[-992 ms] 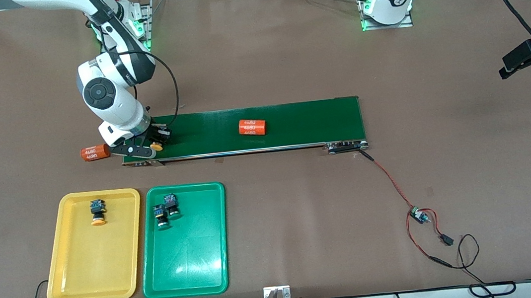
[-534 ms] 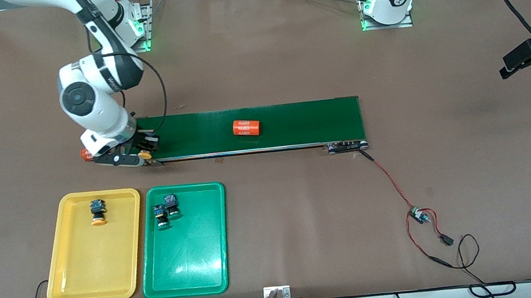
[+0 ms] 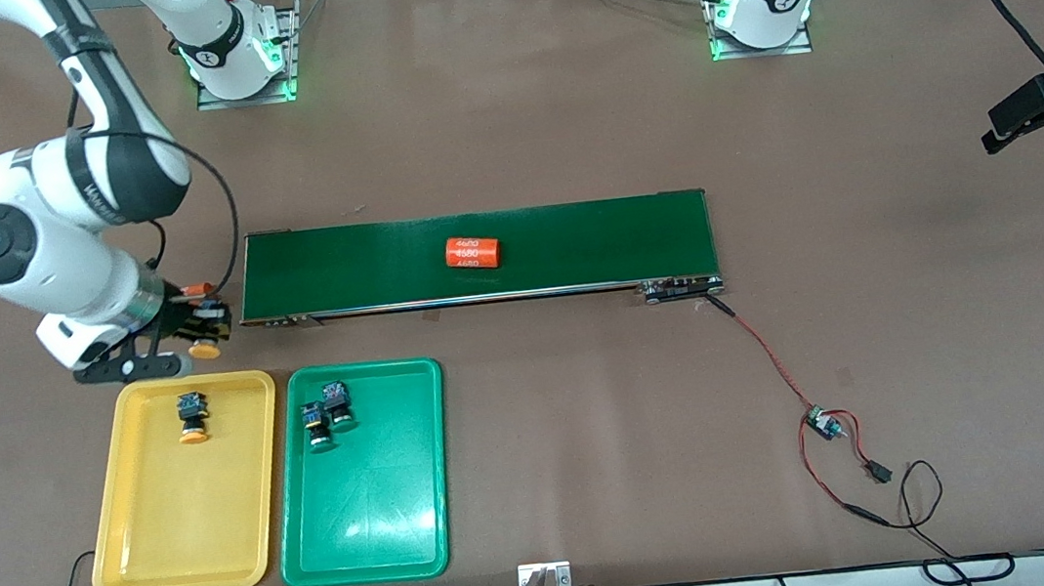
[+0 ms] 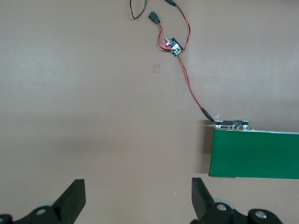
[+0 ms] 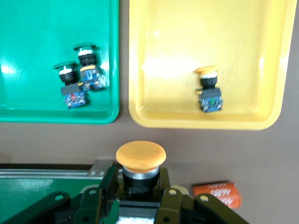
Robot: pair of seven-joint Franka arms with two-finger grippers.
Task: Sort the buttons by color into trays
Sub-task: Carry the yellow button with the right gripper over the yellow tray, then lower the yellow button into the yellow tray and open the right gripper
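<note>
While the right gripper (image 3: 193, 338), at left of centre in the front view, is clenched on a yellow-capped button (image 3: 205, 350) just above the yellow tray (image 3: 117, 536), carry it lower in frame over bare tray floor, clear of the yellow button (image 3: 191, 417) already there, and release low; green tray (image 3: 384, 545) holds two green buttons (image 3: 327, 415); conveyor belt (image 3: 575, 243) carries an orange cylinder (image 3: 472, 252), another (image 5: 217, 195) lies near the gripper; left gripper (image 4: 138, 198) waits, fingers spread, holding nothing
</note>
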